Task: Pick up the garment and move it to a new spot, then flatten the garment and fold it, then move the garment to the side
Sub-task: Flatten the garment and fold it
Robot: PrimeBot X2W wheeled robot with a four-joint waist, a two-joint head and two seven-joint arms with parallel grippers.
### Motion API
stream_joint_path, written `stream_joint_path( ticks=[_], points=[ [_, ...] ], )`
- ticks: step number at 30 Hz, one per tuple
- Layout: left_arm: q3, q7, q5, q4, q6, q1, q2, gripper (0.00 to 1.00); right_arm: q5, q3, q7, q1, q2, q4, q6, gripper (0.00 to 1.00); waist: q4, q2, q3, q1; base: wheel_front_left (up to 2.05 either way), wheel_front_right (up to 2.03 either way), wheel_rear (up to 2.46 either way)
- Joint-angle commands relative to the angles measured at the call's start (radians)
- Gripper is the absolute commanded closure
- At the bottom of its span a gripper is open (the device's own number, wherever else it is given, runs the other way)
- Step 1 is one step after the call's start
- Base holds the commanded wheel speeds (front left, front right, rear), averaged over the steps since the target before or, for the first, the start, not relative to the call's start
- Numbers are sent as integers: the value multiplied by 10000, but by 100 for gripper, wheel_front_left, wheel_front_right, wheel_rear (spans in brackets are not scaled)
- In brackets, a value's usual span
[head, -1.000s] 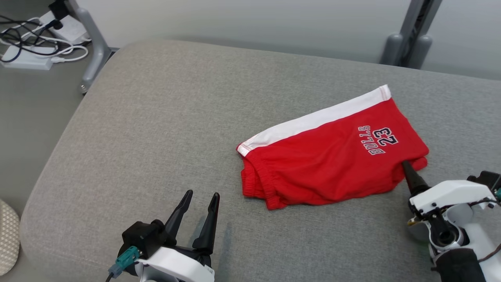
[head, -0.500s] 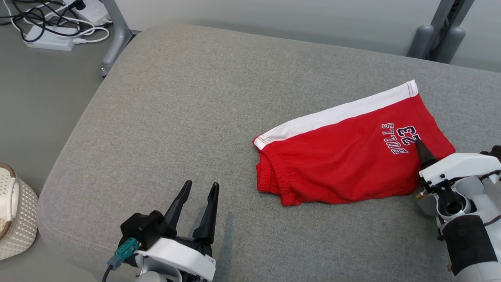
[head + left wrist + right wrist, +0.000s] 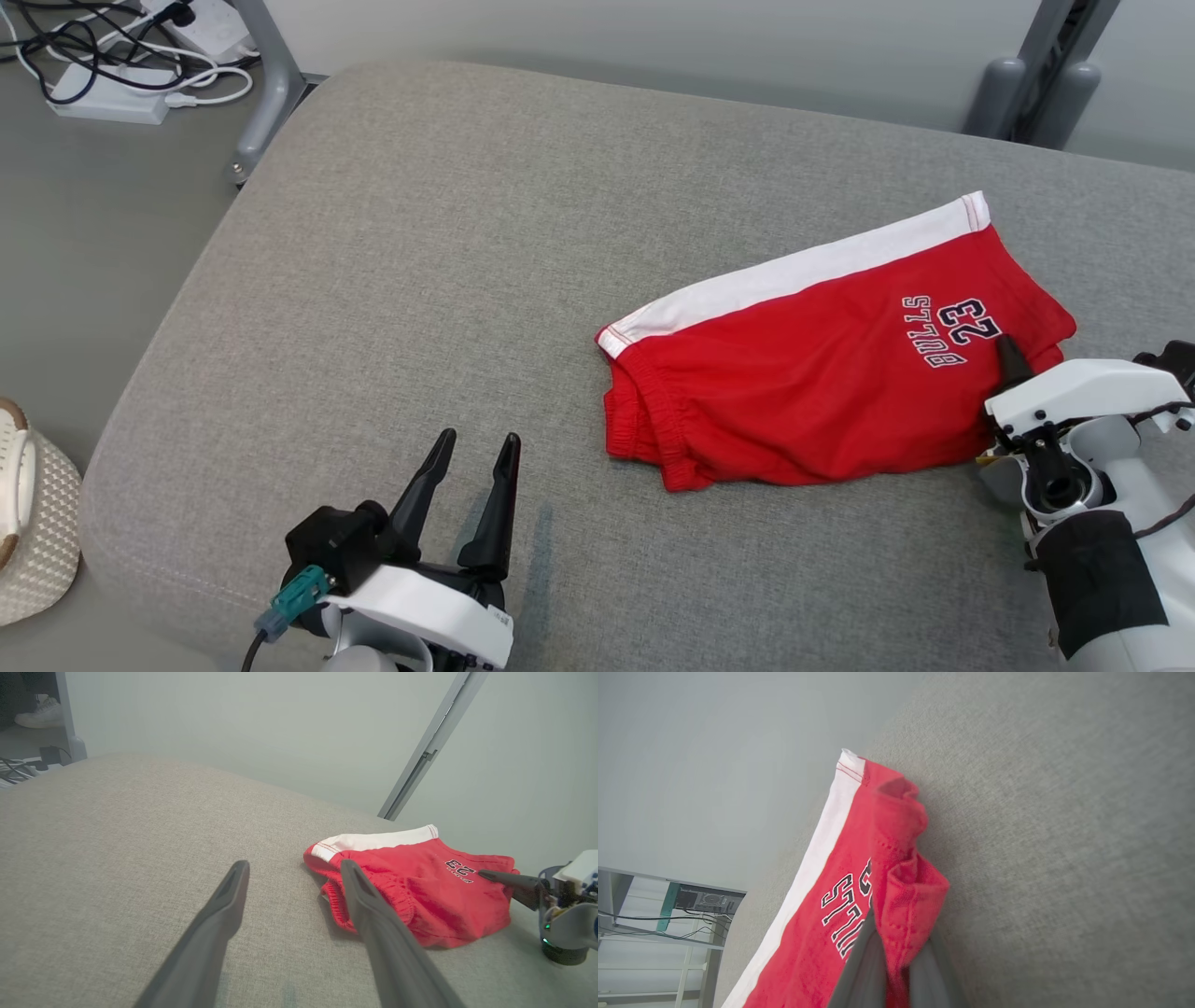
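The red shorts (image 3: pixel 822 392) lie on the right half of the grey cushion (image 3: pixel 420 261). Their white side band faces the cushion's back edge. The gathered waistband end points toward the middle, and the "BULLS 23" print sits near the right end. In the head view the shorts are well inside the back edge, and their front edge lies flat on the fabric.

The right claw (image 3: pixel 1005 350) is closed on the shorts at that right end, just beside the print. In the right wrist view its two fingers (image 3: pixel 859 966) pinch a bunched fold of the red hem (image 3: pixel 903 896) between them. The cloth beyond it curls up off the cushion. The left wrist view shows the same claw (image 3: pixel 483 874) coming in low from the right, its tip touching the cloth near the number.

The left claw (image 3: pixel 480 437) hangs over the cushion's front, its fingers spread wide with nothing between them. It is well apart from the waistband end.

Bare cushion runs wide to the left and back of the shorts, up to the rounded left edge (image 3: pixel 177 308). Past that edge is floor (image 3: pixel 75 243), with a pale woven basket (image 3: pixel 33 532) low on the left. A metal leg (image 3: pixel 266 84) and a tangle of cables (image 3: pixel 103 65) lie by the far left corner. A grey post (image 3: pixel 1036 79) stands behind the back edge on the right.
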Motion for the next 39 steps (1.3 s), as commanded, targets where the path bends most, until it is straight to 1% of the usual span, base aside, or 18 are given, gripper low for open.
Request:
stream_joint_path(
  ticks=[1, 8, 12, 16, 19, 22, 24, 26, 31, 35, 39],
  points=[
    [63, -52, -82, 36, 26, -112, 43, 0, 138, 43, -101, 282, 10, -105, -5, 100, -85, 0, -47, 0, 0, 0, 0],
    [163, -52, -49, 125, 18, 22, 42, 0, 733, 302, -747, 853, 46, -1074, -5, 100, -492, 0, -301, 0, 0, 0, 0],
    [220, -52, 7, 165, -7, 96, 42, 0, 790, 228, -1206, 1198, 52, -1124, -5, 100, -697, 0, -449, 0, 0, 0, 0],
    [331, -52, 68, 227, -39, 221, 43, 0, 1264, 419, -1581, 1499, 64, -1149, -4, 100, -940, 0, -696, 0, 0, 0, 0],
    [358, -52, 99, 263, -81, 354, 42, 0, 1601, 330, -2074, 1879, 43, -973, -4, 100, -1079, 0, -904, 0, 0, 0, 0],
    [388, -52, 117, 282, -73, 454, 43, 0, 1665, 64, -2478, 2065, 53, -470, -4, 100, -1196, 0, -1064, 0, 0, 0, 0],
    [412, -52, 37, 278, -103, 533, 43, 0, 1564, 2, -2598, 2144, 56, -167, -5, 100, -1265, 0, -1146, 0, 0, 0, 0],
    [439, -50, -153, 269, -140, 595, 42, 0, 1519, 161, -2676, 2210, 52, 153, -5, 100, -1346, 0, -1222, 0, 0, 0, 0],
    [355, -50, -80, 314, -150, 620, 43, 0, 1411, 249, -2738, 2058, 51, 534, -5, 100, -1405, 0, -1336, 0, 0, 0, 0],
    [385, -52, -162, 191, -154, 572, 43, 0, 1326, 329, -2743, 1916, 58, 22, -4, 100, -1326, 0, -1430, 0, 0, 0, 0],
    [435, -50, -212, 163, -95, 632, 41, 0, 1561, 867, -2743, 1994, 60, -732, -4, 100, -1174, 0, -1571, 0, 0, 0, 0]
  ],
)
